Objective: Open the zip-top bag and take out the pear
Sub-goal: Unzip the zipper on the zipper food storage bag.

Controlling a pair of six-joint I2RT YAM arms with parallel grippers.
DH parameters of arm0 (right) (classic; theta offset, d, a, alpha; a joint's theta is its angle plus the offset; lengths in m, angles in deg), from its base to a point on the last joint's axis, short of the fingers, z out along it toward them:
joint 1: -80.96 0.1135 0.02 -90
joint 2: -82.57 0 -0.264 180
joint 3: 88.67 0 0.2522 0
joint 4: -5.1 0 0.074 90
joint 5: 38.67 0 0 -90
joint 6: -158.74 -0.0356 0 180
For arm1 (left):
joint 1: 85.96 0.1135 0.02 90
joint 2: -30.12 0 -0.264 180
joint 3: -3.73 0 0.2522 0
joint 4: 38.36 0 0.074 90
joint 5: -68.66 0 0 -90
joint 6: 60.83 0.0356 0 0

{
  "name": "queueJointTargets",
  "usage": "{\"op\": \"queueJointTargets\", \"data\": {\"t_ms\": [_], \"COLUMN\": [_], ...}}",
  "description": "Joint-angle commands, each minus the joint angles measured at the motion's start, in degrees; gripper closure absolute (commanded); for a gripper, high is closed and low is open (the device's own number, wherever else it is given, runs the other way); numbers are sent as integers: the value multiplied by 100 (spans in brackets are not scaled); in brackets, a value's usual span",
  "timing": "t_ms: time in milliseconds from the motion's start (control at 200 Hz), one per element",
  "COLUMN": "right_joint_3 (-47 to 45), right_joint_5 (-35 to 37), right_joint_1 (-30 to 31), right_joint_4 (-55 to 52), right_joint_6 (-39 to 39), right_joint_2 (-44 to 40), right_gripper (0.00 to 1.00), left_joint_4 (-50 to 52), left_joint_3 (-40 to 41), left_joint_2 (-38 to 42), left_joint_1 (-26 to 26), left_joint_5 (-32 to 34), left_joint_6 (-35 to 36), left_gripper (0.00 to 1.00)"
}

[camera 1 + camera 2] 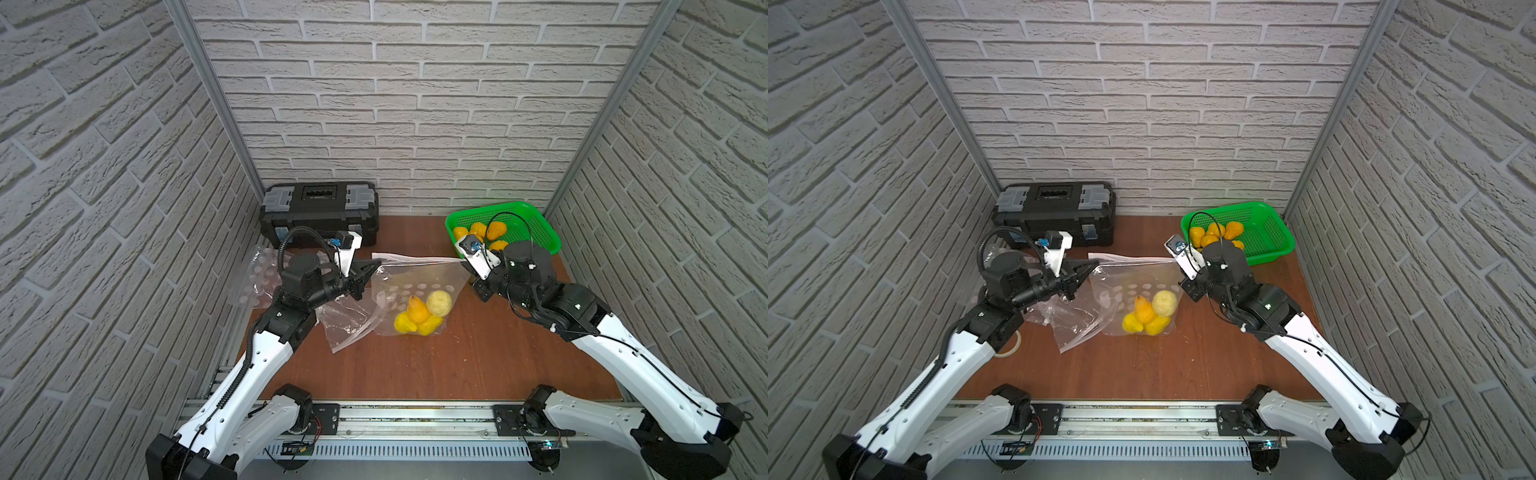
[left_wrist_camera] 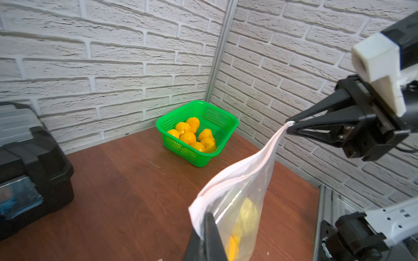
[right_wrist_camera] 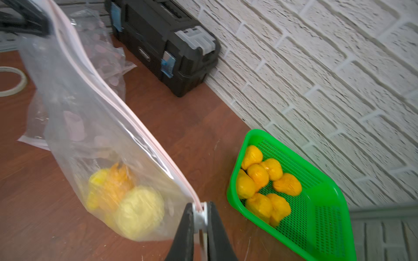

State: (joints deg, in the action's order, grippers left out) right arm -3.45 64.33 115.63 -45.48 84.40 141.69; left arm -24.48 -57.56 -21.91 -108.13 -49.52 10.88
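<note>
Zip-top bag [image 1: 415, 276] held by both top corners.
Left jaws and right jaws each pinched one end of the zip strip; the pears [image 1: 417, 311] sat bunched inside at the bag's bottom, over the brown surface [image 1: 457, 365].

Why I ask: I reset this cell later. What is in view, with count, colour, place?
clear plastic zip-top bag: one, pink zip, held up mid-table
plastic fruits: four showing, orange and yellows, bag's bottom
green plastic mesh basket: one, green, back right corner
orange fruits: about seven, orange, inside the basket
black plastic toolbox with grey latches: one, black, back left
crumpled clear bags: at least two, by the left arm
white tape roll: one, near the left arm
brown wooden table: one, under everything
left fingers: black, shut on one zip end
right fingers: black, shut on the other zip end
</note>
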Motion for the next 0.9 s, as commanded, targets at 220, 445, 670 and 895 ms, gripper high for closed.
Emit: {"op": "queueJointTargets", "data": {"t_ms": [220,445,670,895], "right_joint_3": [-502,-591,-594,-903], "right_joint_5": [68,-2397,-2789,-3090], "right_joint_1": [-383,-385,-374,-374], "right_joint_4": [813,1555,1379,1313], "right_joint_6": [-265,-222,69,370], "right_joint_2": [-783,-536,-383,-483], "right_gripper": [97,97,97,97], "left_joint_4": [-1470,-1424,-1164,641], "left_joint_3": [428,-58,-305,-1340], "left_joint_2": [-361,-1092,-1141,-837], "left_joint_1": [13,-557,-606,-594], "left_joint_5": [-54,-747,-861,-730], "left_joint_6": [-591,-11,147,1303], "left_gripper": [100,100,69,45]}}
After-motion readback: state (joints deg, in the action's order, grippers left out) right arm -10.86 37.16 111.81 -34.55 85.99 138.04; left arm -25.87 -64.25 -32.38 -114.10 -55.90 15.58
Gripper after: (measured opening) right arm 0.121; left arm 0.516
